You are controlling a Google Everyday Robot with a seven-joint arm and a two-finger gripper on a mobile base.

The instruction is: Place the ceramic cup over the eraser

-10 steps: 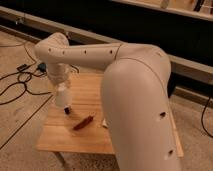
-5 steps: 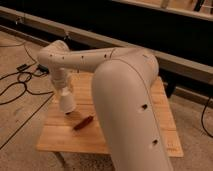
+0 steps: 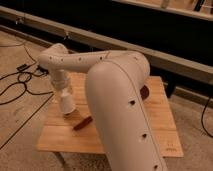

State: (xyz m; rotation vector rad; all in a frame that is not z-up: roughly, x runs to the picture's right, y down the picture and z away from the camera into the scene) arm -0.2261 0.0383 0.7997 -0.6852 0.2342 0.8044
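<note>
It looks like a robotics lab or test bay rather than anyone's home: a bare concrete floor (image 3: pixel 20 125) with black cables (image 3: pixel 17 85) trailing loose across it, and a long dark bench or rail structure (image 3: pixel 125 35) running along the back. In the middle stands a small plain wooden table (image 3: pixel 165 125), the sort set up for trials, with a big white robot arm (image 3: pixel 117 95) bending over it. Its gripper (image 3: pixel 66 102) hangs low over the left side of the tabletop, carrying the ceramic cup (image 3: pixel 66 103).
</note>
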